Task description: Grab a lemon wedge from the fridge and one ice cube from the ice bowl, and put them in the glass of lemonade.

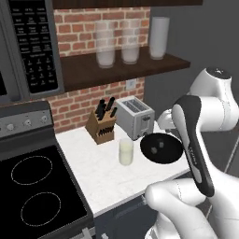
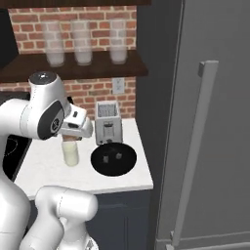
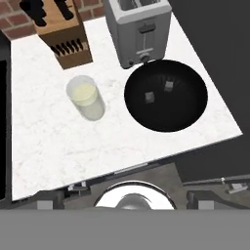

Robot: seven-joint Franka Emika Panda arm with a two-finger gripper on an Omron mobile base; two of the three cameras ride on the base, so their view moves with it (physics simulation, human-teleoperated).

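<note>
The hand (image 3: 132, 202) hovers high above the table (image 3: 49, 146), its fingers spread wide and holding nothing; the fingertips barely show at the bottom edge of the hand view. Ahead of it and to the right lies the ice bowl (image 3: 185, 110), with two small pale cubes inside, too blurred to make out well. The glass of lemonade (image 3: 87, 97) stands ahead to the left, just beside the bowl. The fridge (image 2: 219, 39) stands shut at the table's end, so the lemon wedge is hidden.
</note>
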